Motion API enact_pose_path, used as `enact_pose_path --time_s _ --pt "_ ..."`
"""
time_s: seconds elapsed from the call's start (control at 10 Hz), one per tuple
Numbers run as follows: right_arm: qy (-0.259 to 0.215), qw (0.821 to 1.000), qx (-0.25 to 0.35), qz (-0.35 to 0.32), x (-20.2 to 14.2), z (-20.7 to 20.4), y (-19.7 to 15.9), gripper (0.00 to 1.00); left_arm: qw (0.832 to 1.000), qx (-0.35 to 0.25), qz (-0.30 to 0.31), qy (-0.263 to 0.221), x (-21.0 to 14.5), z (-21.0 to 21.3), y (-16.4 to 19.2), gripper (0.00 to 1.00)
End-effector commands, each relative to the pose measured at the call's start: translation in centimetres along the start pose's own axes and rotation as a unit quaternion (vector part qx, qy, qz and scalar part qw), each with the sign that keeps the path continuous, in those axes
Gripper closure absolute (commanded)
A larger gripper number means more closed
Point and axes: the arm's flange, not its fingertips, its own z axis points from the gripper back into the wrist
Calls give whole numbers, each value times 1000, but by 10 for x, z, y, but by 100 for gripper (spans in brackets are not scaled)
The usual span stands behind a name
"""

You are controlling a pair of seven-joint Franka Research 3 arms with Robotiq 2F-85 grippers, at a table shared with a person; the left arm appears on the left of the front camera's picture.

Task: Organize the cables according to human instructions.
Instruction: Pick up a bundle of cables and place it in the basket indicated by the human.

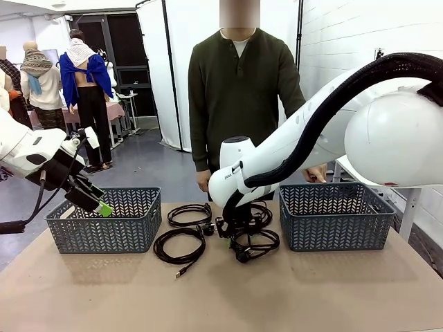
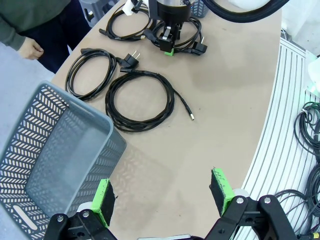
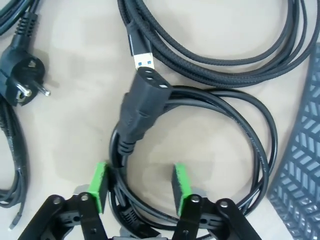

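Front view: grasp step in hand on one of the cables (image 1: 181, 245), coiled mid-tabletop, the nearer of the right-hand pair.

Shows the tabletop (image 1: 346, 290) bearing a left basket (image 1: 104, 221) toward its far-left corner and a right basket (image 1: 332, 218) toward its far-right corner, with four black coils between them. Finds the right gripper (image 3: 140, 187) low over the power cord (image 3: 250, 135), fingers at middling width, straddling its strands beside the black connector (image 3: 142, 105), not yet pinching. Finds the left gripper (image 2: 162, 200) spread wide and empty, just beside the left basket. Calls next, probably, for closing fully on those strands, lifting clear of the neighbouring braided cable (image 3: 225, 65), then carrying to whichever basket the person indicates.
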Motion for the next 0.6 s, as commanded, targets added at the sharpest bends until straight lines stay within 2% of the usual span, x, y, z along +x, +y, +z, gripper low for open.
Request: enact_pose_path --time_s 0.0,0.2,0.5 --pt "-12 1000 -15 -4 7 0 4 70 1000 -7 -7 -5 -4 -2 3 0" --pt "-9 1000 5 2 6 3 3 98 1000 -7 -7 -5 -4 -2 3 0" --pt "-3 999 35 10 5 2 -1 100 1000 -7 -7 -5 -4 -2 3 0"
